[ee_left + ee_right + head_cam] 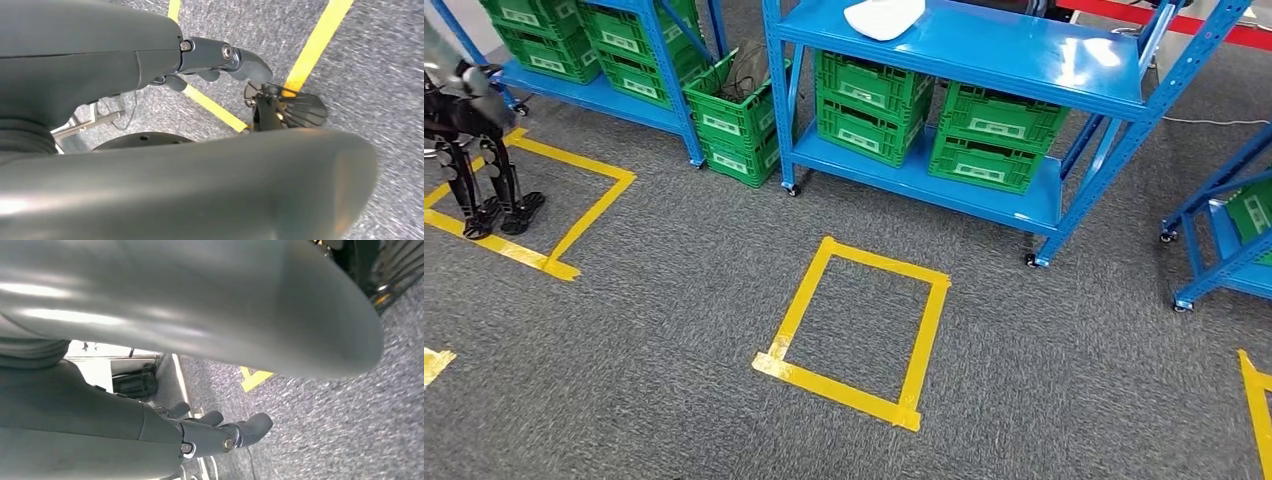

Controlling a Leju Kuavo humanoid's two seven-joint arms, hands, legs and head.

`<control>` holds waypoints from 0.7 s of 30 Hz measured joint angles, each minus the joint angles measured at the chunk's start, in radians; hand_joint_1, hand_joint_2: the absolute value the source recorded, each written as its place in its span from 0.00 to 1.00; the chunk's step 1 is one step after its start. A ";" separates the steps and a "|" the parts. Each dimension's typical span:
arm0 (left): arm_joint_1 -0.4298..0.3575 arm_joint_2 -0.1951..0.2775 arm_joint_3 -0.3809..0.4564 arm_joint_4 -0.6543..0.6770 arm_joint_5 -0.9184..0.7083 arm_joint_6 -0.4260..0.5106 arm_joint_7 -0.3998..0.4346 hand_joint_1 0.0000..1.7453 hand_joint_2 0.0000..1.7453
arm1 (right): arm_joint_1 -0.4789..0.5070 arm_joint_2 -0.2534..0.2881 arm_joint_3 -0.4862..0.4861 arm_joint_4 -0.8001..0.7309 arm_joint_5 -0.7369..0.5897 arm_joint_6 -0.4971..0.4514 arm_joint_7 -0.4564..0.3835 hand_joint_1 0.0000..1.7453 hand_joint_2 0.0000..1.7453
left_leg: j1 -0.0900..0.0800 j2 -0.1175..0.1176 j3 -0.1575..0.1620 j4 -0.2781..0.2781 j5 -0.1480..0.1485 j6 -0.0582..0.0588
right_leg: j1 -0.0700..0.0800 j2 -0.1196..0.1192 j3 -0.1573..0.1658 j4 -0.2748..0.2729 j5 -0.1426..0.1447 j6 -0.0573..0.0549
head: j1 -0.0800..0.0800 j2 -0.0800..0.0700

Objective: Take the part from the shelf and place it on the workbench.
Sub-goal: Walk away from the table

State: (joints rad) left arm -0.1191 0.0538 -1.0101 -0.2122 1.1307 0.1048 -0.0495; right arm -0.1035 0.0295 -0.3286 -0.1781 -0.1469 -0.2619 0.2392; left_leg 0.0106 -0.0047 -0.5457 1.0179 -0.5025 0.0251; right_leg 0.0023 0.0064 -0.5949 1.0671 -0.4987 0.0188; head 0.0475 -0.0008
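From the head view, the robot stood on grey carpet facing a blue shelf [984,50] at the far side. The part [884,17], a white shape, lay on the shelf's upper board, far and a little right of centre, cut off by the picture's edge. It sat there well apart from both hands, so the taking had, by judgement, not begun. Green crates [924,125] stood in pairs on the lower board, likely as storage. A yellow tape rectangle [856,335] lay on the floor in front of the shelf, probably marking where to stand. Another robot's dark legs [479,185] stood at the far left inside a second tape outline.

In the left wrist view, the left hand [220,60] hung over carpet and yellow tape, its fingers loosely extended and apart, holding nothing. That suited an arm carried at the side while walking.

In the right wrist view, the right hand [220,432] likewise hung above the carpet, fingers apart and empty, ready but idle.
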 joint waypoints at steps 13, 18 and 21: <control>0.001 0.002 0.000 0.000 -0.001 0.001 -0.003 0.00 0.00 | 0.000 0.005 0.002 0.000 -0.014 -0.001 -0.004 0.00 0.00 | 0.007 0.003 -0.122 0.189 -0.030 -0.040 | 0.002 0.001 0.084 -0.087 0.002 -0.035 | -0.038 0.000; -0.002 0.004 0.000 0.000 0.000 0.000 -0.006 0.00 0.00 | -0.002 0.006 0.002 0.000 -0.029 -0.007 0.005 0.00 0.00 | 0.004 0.002 -0.018 -0.007 0.021 -0.022 | 0.007 0.003 0.084 -0.078 -0.027 -0.008 | -0.045 0.000; -0.001 0.003 0.000 0.000 0.000 0.000 -0.006 0.00 0.00 | -0.005 0.006 0.002 0.000 -0.030 -0.009 0.008 0.00 0.00 | 0.008 0.002 -0.013 -0.010 0.021 -0.006 | 0.003 0.002 0.073 -0.042 -0.050 0.008 | -0.036 0.000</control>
State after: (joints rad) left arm -0.1201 0.0568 -1.0103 -0.2126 1.1311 0.1044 -0.0556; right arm -0.1090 0.0351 -0.3269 -0.1781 -0.1770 -0.2709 0.2472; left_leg 0.0185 -0.0028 -0.5585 1.0082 -0.4816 0.0186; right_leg 0.0057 0.0079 -0.5215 1.0255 -0.5486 0.0271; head 0.0117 -0.0008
